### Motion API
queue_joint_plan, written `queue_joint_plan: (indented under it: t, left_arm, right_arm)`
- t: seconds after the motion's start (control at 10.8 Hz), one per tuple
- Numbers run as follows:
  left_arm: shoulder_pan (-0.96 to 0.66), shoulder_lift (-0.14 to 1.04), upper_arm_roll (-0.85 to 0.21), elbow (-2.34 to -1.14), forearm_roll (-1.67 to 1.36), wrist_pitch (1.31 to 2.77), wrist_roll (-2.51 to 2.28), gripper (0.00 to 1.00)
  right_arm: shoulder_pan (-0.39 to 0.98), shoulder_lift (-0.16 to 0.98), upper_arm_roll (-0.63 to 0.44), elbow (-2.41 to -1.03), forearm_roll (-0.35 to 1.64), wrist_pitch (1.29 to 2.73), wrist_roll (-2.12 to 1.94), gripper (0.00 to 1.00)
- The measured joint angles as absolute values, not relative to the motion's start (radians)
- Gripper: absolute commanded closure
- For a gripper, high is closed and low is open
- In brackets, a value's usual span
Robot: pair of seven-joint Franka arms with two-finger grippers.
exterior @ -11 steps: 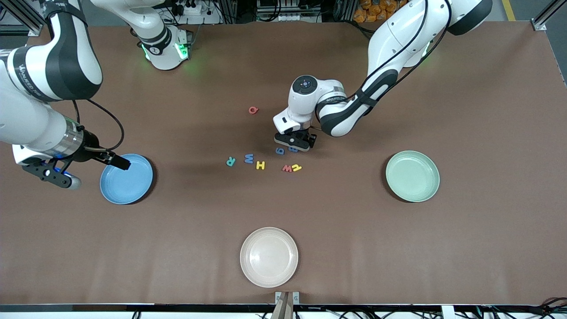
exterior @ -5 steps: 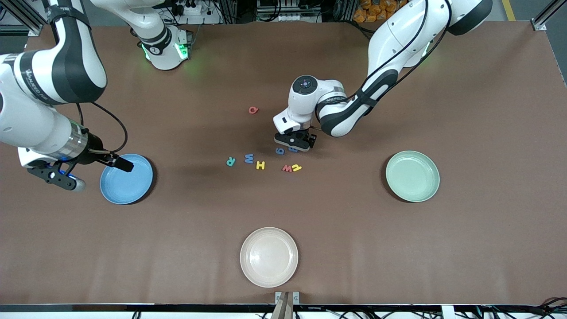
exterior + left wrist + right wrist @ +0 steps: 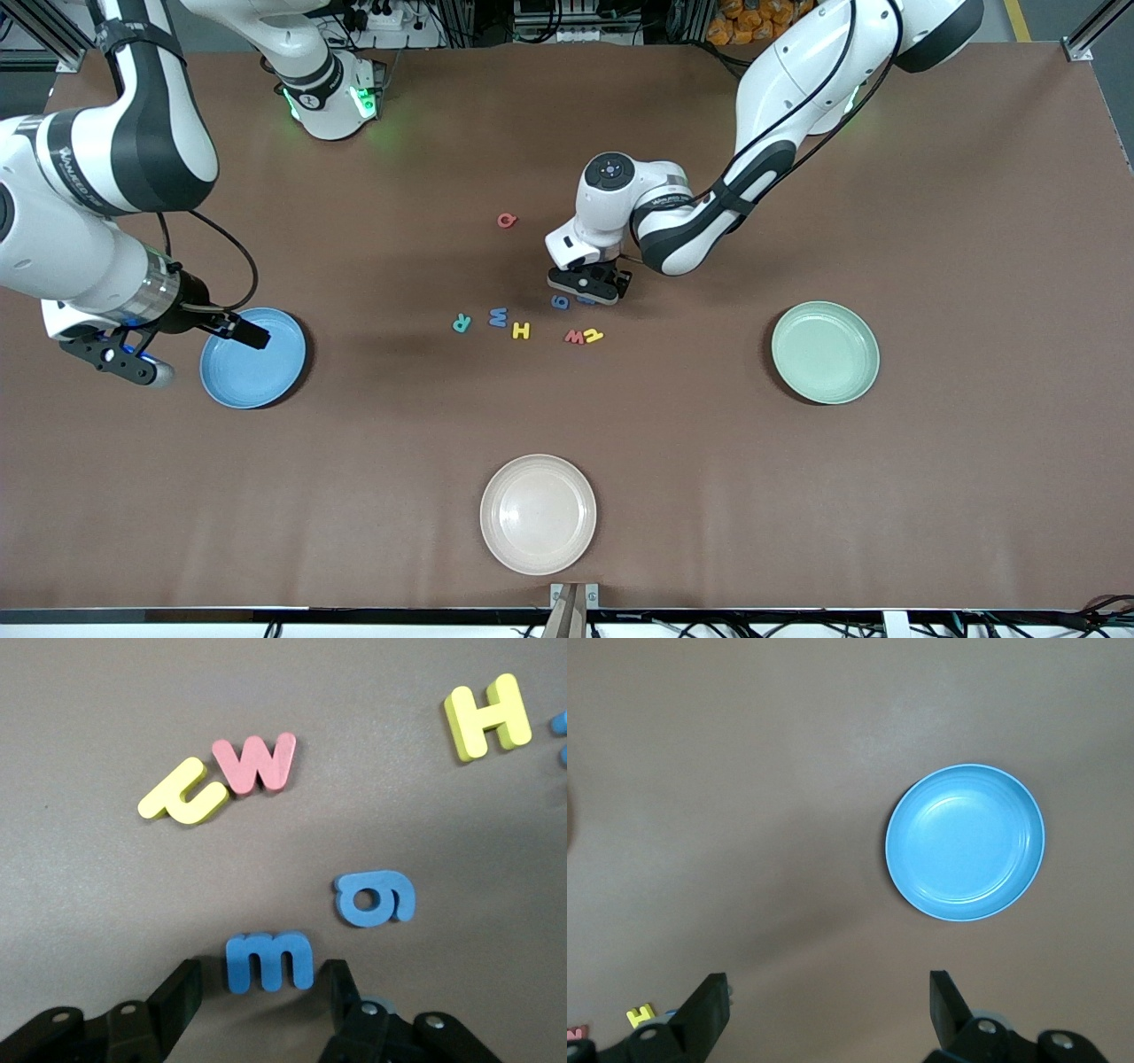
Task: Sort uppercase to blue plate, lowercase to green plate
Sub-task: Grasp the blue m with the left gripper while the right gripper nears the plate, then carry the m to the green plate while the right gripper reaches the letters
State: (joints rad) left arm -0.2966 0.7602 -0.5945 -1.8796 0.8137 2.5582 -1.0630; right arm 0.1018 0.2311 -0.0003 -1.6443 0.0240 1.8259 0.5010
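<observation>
I have the left hand (image 3: 263,992) low on the desk (image 3: 797,496) with its fingers (image 3: 182,992) spread either side of the blue m (image 3: 268,961), its long axis spanning the gap, just beside the g (image 3: 376,897) (right hand (image 3: 828,1005) waits wide open near the blue plate (image 3: 965,842)).

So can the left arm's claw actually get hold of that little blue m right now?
Probably yes. The left claw sits low over the blue m, one finger on each side, with a small gap to either. The blue g lies beside it but apart.
</observation>
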Motion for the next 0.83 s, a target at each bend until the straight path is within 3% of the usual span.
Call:
queue_joint_plan:
  t: [0.83]
  left_arm:
    - [-0.297, 0.764, -0.598, -1.864, 0.814, 2.566, -1.062, 0.66]
  right_arm:
    - [0.092, 0.232, -0.005, -1.640, 0.024, 1.875, 0.501, 0.00]
